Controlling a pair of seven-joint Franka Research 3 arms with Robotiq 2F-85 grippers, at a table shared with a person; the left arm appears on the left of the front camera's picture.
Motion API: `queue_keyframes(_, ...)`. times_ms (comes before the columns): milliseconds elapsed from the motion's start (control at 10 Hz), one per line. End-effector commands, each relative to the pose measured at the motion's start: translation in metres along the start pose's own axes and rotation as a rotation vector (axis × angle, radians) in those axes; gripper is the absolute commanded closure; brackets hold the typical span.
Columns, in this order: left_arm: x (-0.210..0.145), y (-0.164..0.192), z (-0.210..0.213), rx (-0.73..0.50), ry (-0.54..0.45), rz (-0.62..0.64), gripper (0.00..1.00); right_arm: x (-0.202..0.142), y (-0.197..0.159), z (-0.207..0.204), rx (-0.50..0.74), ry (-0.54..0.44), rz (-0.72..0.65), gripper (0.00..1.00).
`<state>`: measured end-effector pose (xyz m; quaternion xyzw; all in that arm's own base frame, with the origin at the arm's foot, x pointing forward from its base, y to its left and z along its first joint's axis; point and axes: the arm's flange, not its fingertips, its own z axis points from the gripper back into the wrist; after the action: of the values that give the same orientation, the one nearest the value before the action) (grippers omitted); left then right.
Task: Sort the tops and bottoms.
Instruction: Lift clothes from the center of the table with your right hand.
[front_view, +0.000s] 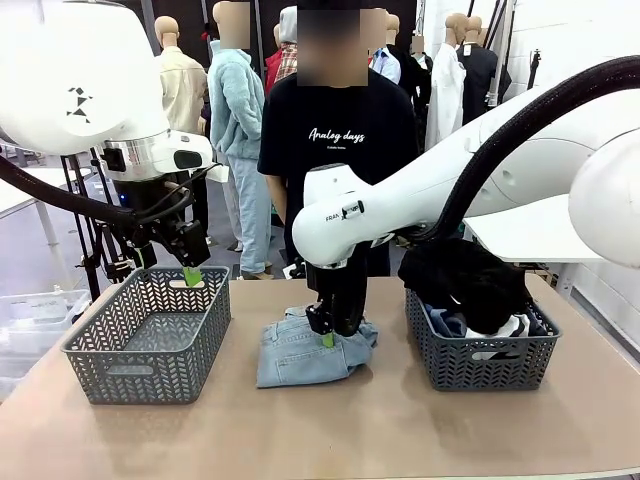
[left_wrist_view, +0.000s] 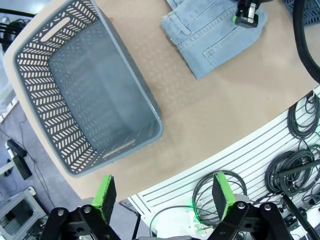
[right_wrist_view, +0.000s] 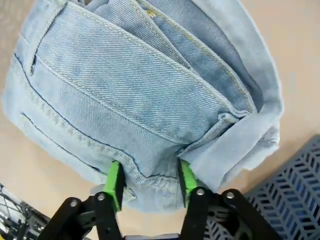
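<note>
Front view: the right gripper (front_view: 328, 335) presses down on pale folded jeans (front_view: 300, 352) mid-table. Left wrist view: the left gripper (left_wrist_view: 162, 195) hangs wide open beyond an empty grey basket (left_wrist_view: 150, 107). Right wrist view: green pads (right_wrist_view: 116, 181) are closing on the denim by a pocket.
</note>
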<state>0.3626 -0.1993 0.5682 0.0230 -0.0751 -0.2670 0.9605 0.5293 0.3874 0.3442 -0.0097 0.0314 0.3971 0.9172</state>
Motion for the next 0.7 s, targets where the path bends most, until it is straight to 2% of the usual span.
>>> queue_keyframes(0, 0.000, 0.002, 0.001, 0.006, -0.009, 0.001, 0.00, 0.005, 0.000, -0.005, 0.021, 0.017, 0.008, 1.00)
queue_keyframes(400, 0.000, 0.002, 0.001, 0.006, -0.009, 0.001, 0.00, 0.004, -0.001, -0.004, 0.063, 0.023, 0.006, 1.00)
queue_keyframes(600, 0.000, 0.002, 0.001, 0.006, -0.009, 0.001, 0.00, -0.005, 0.001, 0.031, 0.103, -0.074, -0.027, 1.00)
